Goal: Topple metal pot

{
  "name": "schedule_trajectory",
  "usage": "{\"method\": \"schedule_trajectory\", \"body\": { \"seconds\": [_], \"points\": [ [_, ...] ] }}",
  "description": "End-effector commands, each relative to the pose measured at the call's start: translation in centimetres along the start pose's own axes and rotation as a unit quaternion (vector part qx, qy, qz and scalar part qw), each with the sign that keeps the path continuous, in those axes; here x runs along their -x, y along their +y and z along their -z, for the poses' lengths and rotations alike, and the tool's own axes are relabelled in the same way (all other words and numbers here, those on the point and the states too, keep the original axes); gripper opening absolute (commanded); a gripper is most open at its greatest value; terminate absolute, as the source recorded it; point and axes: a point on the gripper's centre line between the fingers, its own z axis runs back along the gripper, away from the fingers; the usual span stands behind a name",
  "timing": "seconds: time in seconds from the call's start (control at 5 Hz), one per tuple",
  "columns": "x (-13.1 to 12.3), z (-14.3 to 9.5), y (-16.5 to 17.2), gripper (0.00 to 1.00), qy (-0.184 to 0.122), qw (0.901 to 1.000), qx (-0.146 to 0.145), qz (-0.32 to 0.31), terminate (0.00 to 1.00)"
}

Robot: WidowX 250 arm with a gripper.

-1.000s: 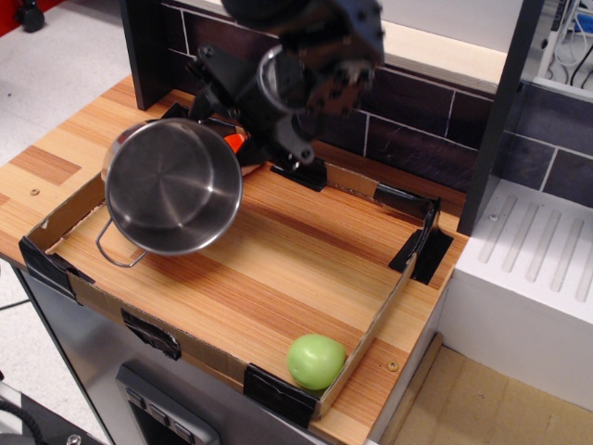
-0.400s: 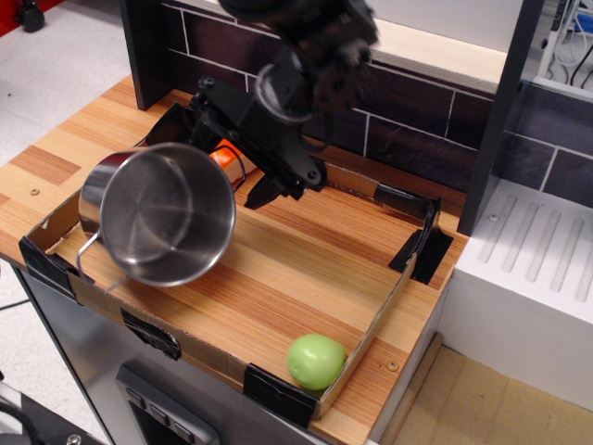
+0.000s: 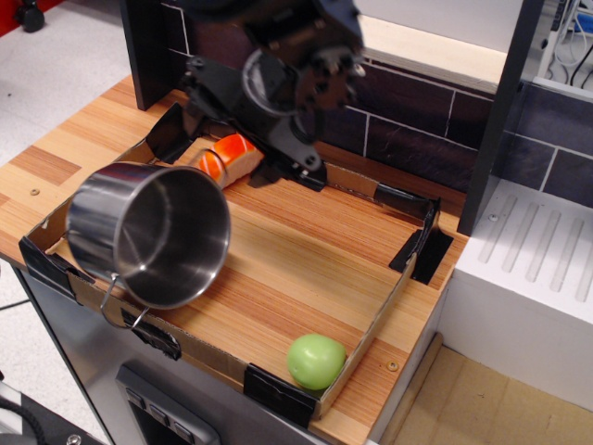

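Observation:
The metal pot (image 3: 153,232) is shiny steel and lies tilted on its side at the left end of the cardboard tray (image 3: 375,320). Its open mouth faces right and toward the camera, and a wire handle hangs over the tray's front wall. My black gripper (image 3: 269,153) hovers at the tray's back edge, above and right of the pot and clear of it. It holds nothing, and its jaws are too dark to read. The orange and white sushi toy (image 3: 229,156) lies just below the gripper.
A green ball (image 3: 316,361) sits in the tray's front right corner. The tray rests on a wooden counter (image 3: 56,167). A dark tiled wall (image 3: 417,120) and a black post (image 3: 505,102) stand behind it. A white unit (image 3: 528,269) is on the right.
The pot has come off the gripper, dropped left and forward, and tipped onto its side. The gripper has stayed at about the same height, and the sushi toy now shows below it.

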Motion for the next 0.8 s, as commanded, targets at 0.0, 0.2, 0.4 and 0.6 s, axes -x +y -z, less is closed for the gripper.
{"method": "schedule_trajectory", "body": {
  "seconds": [0.0, 0.2, 0.4, 0.6],
  "points": [
    [-2.4, -4.0, 2.8, 1.0, -0.017, 0.9804, 0.174, -0.092, 0.0],
    [-3.1, -6.4, 4.5, 1.0, -0.018, 0.957, 0.26, -0.128, 0.0],
    [-3.4, -8.0, 5.6, 1.0, -0.012, 0.9468, 0.291, -0.137, 0.0],
    [-3.7, -9.3, 6.6, 1.0, -0.009, 0.9362, 0.32, -0.144, 0.0]
  ]
}}
